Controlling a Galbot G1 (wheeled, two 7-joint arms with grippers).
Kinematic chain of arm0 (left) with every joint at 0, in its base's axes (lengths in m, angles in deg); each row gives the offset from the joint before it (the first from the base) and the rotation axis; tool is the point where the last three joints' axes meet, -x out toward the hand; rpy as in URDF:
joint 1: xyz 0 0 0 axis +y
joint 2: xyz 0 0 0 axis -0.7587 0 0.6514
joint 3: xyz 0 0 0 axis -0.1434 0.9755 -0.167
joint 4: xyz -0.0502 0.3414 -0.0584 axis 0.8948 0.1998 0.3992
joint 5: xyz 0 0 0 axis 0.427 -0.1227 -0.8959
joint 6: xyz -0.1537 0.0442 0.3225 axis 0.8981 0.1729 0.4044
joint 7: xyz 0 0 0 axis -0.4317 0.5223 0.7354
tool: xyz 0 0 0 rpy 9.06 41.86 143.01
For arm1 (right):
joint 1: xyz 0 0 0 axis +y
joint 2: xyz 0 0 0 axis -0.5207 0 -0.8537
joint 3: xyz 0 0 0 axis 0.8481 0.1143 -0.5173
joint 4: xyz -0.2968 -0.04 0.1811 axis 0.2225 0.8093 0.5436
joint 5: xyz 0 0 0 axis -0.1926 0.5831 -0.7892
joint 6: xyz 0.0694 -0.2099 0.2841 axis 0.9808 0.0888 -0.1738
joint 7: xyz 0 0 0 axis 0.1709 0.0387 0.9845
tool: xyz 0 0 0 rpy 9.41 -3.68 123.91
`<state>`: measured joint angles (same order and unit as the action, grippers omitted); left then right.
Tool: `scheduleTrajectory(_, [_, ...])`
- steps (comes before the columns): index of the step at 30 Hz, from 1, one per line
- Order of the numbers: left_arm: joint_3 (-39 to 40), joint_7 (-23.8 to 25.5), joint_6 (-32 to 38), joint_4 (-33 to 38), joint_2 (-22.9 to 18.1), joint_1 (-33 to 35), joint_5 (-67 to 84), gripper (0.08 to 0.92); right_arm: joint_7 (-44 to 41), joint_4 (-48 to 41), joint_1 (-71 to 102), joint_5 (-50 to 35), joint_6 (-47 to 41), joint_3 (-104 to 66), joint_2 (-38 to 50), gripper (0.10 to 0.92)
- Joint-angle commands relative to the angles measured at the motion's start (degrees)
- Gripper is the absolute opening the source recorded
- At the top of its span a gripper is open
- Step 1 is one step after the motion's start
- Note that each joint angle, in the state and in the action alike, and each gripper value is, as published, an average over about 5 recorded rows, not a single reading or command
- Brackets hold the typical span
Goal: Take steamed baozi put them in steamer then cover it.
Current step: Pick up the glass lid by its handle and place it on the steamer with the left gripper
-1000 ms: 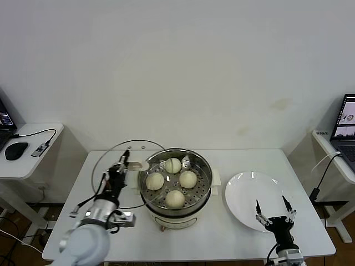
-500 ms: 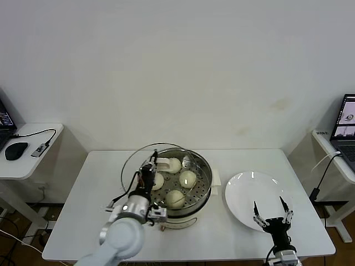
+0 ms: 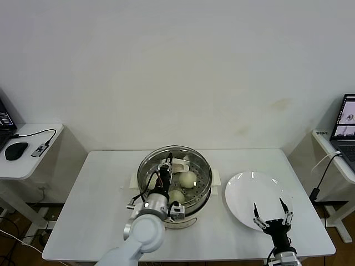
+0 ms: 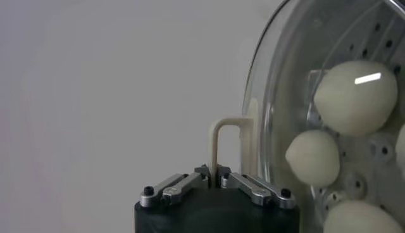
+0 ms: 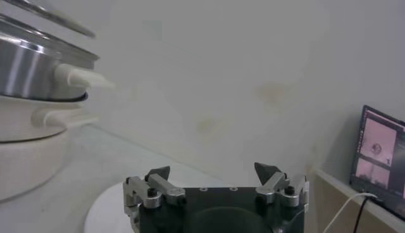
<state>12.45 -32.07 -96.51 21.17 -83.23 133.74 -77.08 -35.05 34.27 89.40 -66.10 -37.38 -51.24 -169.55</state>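
Note:
The steamer [image 3: 206, 185] stands mid-table on its cream base, a shiny steel pot with steamed baozi [image 3: 188, 178] on its perforated tray. My left gripper [image 3: 166, 170] is shut on the cream handle [image 3: 177, 164] of the glass lid [image 3: 195, 164], which hangs over the pot and almost lines up with its rim. In the left wrist view the handle [image 4: 223, 133] runs into the shut left gripper [image 4: 214, 172], and four baozi [image 4: 355, 96] show through the lid's glass [image 4: 266, 95]. My right gripper [image 3: 273, 213] stands open and empty at the near edge of the white plate [image 3: 249, 191].
A side table [image 3: 28, 145] with a black mouse [image 3: 15, 150] and cables stands at the left. Another side table with a laptop [image 3: 346, 119] and a white cable is at the right. The steamer's side [image 5: 31, 69] shows large at the left of the right wrist view.
My left gripper has carried the glass lid rightward, from beside the steamer's left rim to over the pot. The right gripper has stayed by the plate.

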Motion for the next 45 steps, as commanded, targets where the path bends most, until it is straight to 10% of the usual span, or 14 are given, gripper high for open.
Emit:
scheduleTrajectory(1, [0.55,0.32,0.11,-2.5,-2.51,-0.19,-2.43,0.137,0.02,-0.23,-0.08,0.37,0.13,0.07,0.02,0.823])
scheduleTrajectory(25, [0.08,-1.48,0.23,-1.24,-2.67,1.69,-1.82,0.168,-0.28,-0.73,-0.17,0.19,0.18,0.34,0.2,0.823])
scheduleTrajectory(37, [-4.55,-8.08,2.0,12.41,6.26,12.01,6.43,0.506,-0.59,-1.33,0.02,-1.16,-0.15,0.09,1.4,0.823])
scheduleTrajectory(45, [-17.76,-16.34,6.72,26.43,10.9,30.84,24.4,0.738,-0.8,-1.46,0.32,-1.68,0.05,1.17,2.31,0.823])
